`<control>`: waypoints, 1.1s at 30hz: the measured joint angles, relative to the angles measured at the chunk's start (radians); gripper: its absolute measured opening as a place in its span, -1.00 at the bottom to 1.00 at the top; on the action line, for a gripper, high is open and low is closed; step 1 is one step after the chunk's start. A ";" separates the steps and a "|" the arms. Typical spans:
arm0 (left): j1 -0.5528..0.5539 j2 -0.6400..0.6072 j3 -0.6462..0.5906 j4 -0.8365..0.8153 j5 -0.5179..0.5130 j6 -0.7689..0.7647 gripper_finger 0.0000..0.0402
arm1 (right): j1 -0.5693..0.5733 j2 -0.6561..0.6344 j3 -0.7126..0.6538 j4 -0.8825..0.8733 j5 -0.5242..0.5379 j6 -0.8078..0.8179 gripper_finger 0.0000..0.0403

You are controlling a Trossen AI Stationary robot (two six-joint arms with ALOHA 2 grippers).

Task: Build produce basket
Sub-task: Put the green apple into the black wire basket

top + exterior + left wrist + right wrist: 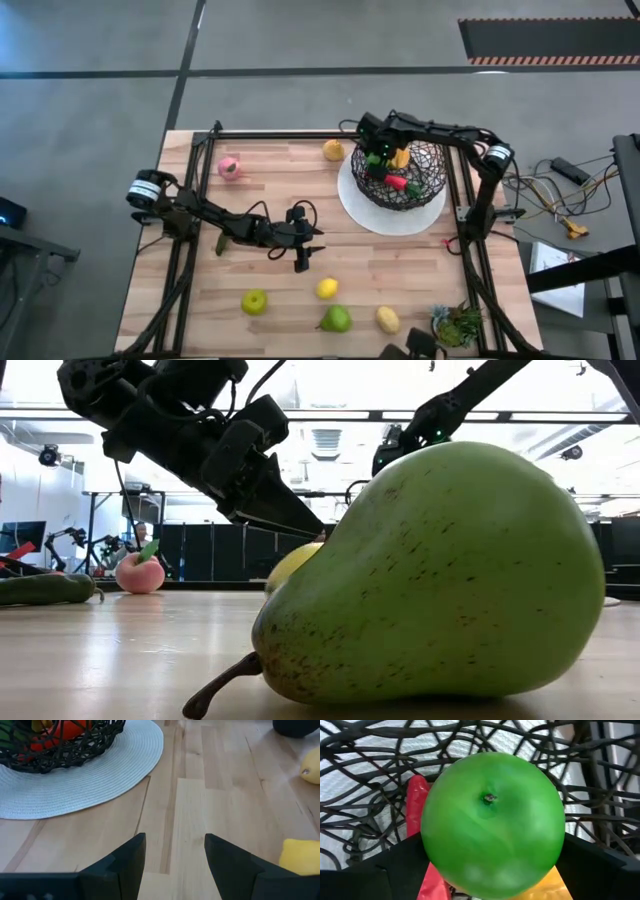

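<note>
Basket (405,180) on white plate (360,208): right gripper (378,158) jaws flank green apple (492,825); grip unclear; left gripper (175,865) jaws parted, empty.

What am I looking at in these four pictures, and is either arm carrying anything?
Two dark robot arms work at a wooden table. The high view looks straight down. The low view looks level across the tabletop, so the nearby pear fills it. The other two views look out from each arm's wrist.

The left tool is open and empty above bare wood, mid-table. The right tool is over the wire basket, which stands on a white plate. A green apple sits right before its camera; whether the tool grips it, I cannot tell.

Loose on the table are a pink peach, a lemon, a potato or mango, a second apple and a plant tuft.
</note>
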 joint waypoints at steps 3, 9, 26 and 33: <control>0.000 0.000 0.000 0.000 0.000 -0.001 -0.06 | -0.007 -0.025 -0.002 -0.002 0.022 0.011 0.83; 0.000 0.000 -0.001 0.000 0.002 -0.003 -0.06 | -0.011 -0.128 -0.031 0.019 0.034 0.051 0.83; 0.000 0.000 -0.001 0.000 0.004 -0.004 -0.06 | -0.011 -0.135 -0.160 0.142 0.007 0.030 0.84; 0.000 0.000 0.003 0.000 0.005 -0.004 -0.06 | -0.011 -0.126 -0.134 0.137 -0.034 0.022 0.84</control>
